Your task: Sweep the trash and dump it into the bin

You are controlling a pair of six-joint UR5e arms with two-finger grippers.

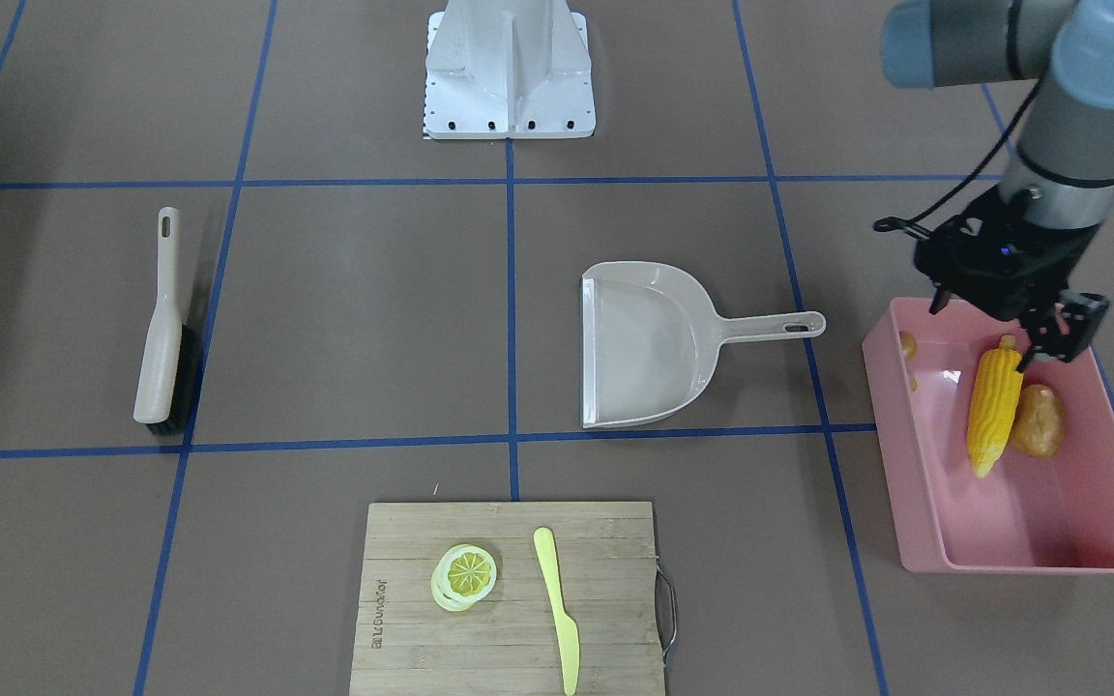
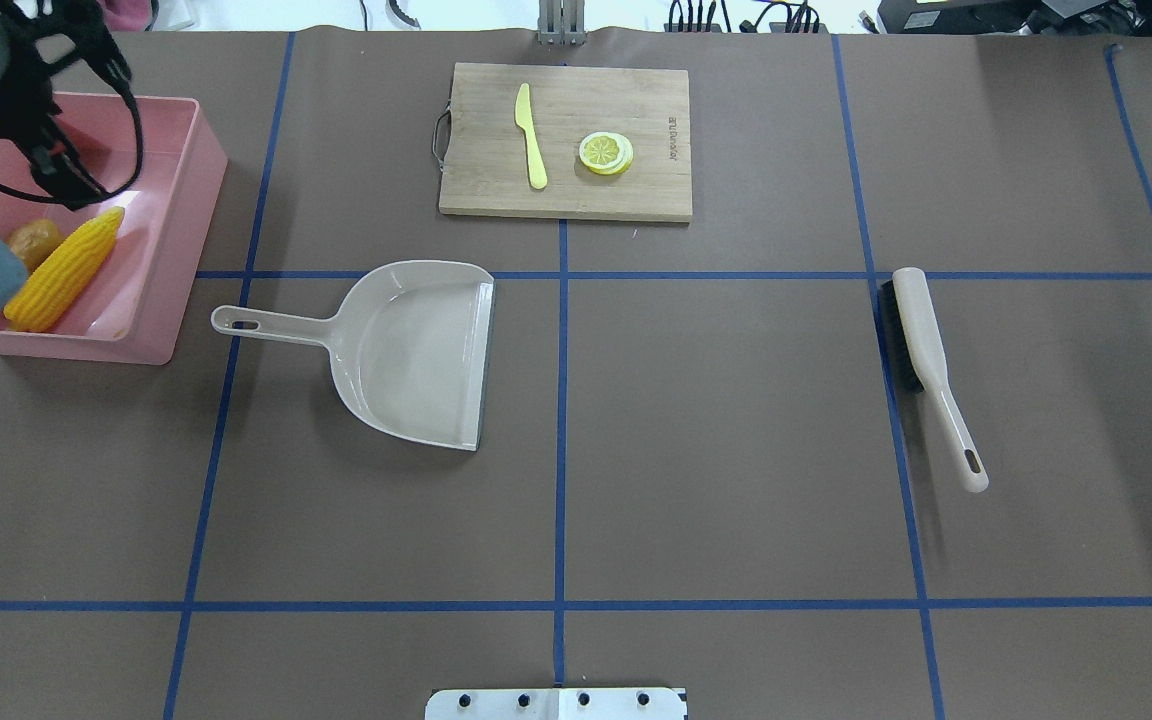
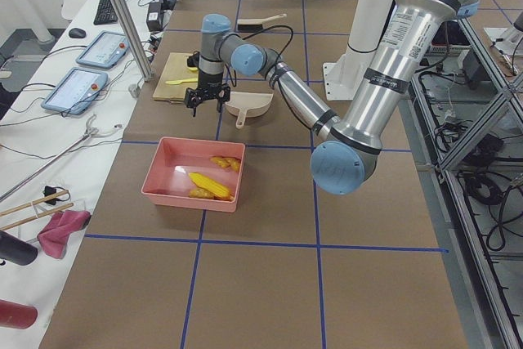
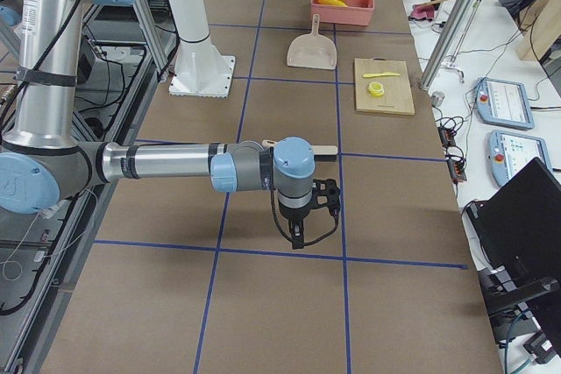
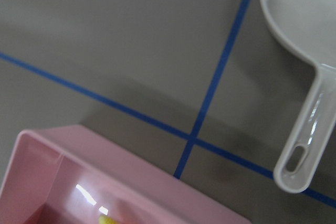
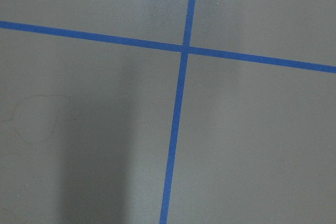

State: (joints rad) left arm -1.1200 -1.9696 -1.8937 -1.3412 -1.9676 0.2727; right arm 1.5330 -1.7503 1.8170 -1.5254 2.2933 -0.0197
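Observation:
The pink bin (image 1: 917, 474) stands at the table's end on my left side. In it lie the yellow corn cob (image 1: 994, 404), the brown-orange potato (image 1: 1039, 421) beside it, and the tan ginger root (image 1: 908, 345) against the wall nearest the dustpan. My left gripper (image 1: 988, 331) hovers over the bin's robot-side end, jaws open and empty, well above the corn. My right gripper (image 4: 302, 216) shows only in the exterior right view, over bare table; it is open.
The beige dustpan (image 1: 649, 343) lies empty mid-table, its handle pointing at the bin. The brush (image 1: 162, 329) lies on the opposite side. A wooden cutting board (image 1: 402, 619) on the operators' side holds a lemon slice (image 1: 465, 573) and a yellow-green knife (image 1: 557, 604).

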